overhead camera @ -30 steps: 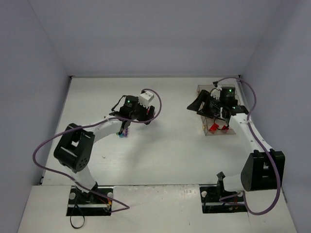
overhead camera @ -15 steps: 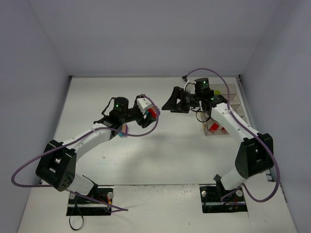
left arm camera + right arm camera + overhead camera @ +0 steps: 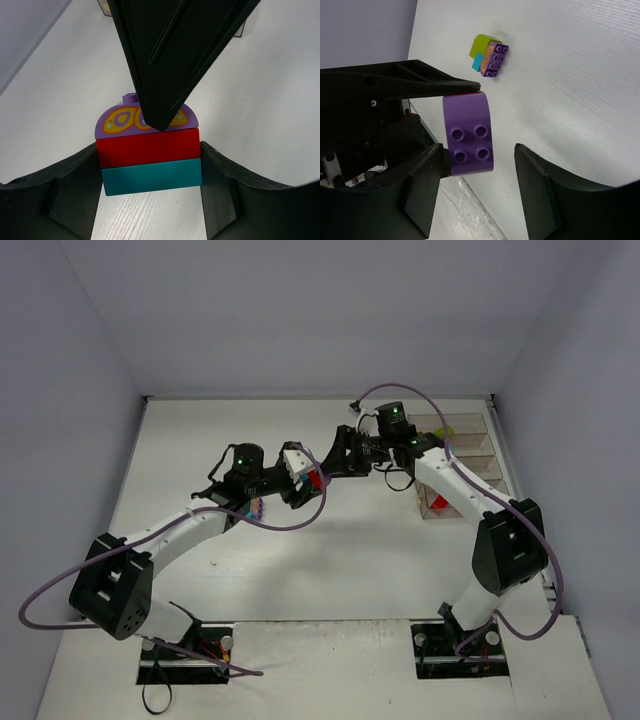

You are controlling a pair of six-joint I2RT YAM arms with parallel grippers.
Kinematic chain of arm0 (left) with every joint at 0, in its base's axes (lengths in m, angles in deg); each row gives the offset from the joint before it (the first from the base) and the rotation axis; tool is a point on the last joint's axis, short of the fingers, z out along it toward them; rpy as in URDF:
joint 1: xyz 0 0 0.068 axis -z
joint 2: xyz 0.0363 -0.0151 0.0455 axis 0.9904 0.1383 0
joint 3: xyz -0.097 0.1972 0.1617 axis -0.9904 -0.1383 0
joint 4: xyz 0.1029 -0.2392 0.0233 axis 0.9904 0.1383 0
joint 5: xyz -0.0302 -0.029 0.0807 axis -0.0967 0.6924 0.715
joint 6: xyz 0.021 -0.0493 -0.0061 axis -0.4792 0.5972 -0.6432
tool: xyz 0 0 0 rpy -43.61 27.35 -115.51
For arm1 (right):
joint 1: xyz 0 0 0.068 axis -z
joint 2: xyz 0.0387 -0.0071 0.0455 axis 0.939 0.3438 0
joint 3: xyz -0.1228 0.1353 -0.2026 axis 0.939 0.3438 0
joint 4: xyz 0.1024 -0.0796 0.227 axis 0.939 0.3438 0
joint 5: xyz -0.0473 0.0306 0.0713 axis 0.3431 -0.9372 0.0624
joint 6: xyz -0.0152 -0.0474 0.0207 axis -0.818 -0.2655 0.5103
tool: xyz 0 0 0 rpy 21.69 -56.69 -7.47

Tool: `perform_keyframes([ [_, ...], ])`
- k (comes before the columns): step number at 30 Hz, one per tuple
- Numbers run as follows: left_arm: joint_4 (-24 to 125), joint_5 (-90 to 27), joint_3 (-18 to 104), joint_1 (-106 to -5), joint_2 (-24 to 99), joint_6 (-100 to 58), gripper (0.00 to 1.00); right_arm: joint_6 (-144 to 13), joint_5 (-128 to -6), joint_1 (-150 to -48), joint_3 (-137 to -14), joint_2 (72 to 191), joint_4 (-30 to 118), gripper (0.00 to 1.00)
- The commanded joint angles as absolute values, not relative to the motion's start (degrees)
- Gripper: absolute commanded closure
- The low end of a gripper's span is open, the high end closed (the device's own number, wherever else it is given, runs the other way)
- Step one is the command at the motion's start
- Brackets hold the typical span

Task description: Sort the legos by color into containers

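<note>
My left gripper [image 3: 308, 480] is shut on a clump of legos [image 3: 148, 165], a teal brick under a red brick under a rounded purple brick [image 3: 111, 121], and holds it above the table. My right gripper [image 3: 338, 455] is open, and its jaws stand either side of the purple brick [image 3: 468, 132]. The right finger is well clear of it. One right finger [image 3: 175, 50] covers part of the purple brick in the left wrist view. The containers [image 3: 462, 427] stand in a row at the right, and the nearest bin holds red bricks [image 3: 438, 503].
A second clump of lime, teal and purple bricks [image 3: 489, 55] lies on the table; it also shows in the top view [image 3: 255, 508] under the left arm. Both arms meet over the table's middle. Walls close in the left, back and right.
My right gripper has swung left from the containers to the left gripper. My left gripper has moved a little right with the clump and turned it toward the right gripper.
</note>
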State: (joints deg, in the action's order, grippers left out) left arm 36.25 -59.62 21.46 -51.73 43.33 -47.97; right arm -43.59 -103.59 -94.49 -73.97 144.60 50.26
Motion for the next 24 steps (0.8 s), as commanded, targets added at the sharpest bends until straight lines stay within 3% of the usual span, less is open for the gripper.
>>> perform_keyframes([
  [1, 32.0, -62.5, 22.3, -51.4, 40.3, -50.1, 0.74, -43.7, -104.2, -95.0, -77.2, 145.0, 48.0, 0.48],
  [5, 31.6, -62.9, 21.8, -51.4, 40.3, -50.1, 0.74, -44.1, -103.6, -95.1, -77.5, 145.2, 48.0, 0.64],
  [10, 31.6, -63.0, 21.1, -51.2, 40.0, -49.7, 0.74, -45.1, -103.1, -95.2, -77.7, 145.3, 48.1, 1.0],
  [15, 31.9, -62.3, 19.9, -51.2, 40.2, -49.4, 0.75, -46.3, -102.9, -95.1, -77.6, 144.5, 48.1, 1.0],
  [24, 30.2, -60.1, 15.8, -51.3, 40.2, -46.5, 0.84, -48.5, -102.1, -93.8, -75.9, 141.5, 48.1, 1.0],
])
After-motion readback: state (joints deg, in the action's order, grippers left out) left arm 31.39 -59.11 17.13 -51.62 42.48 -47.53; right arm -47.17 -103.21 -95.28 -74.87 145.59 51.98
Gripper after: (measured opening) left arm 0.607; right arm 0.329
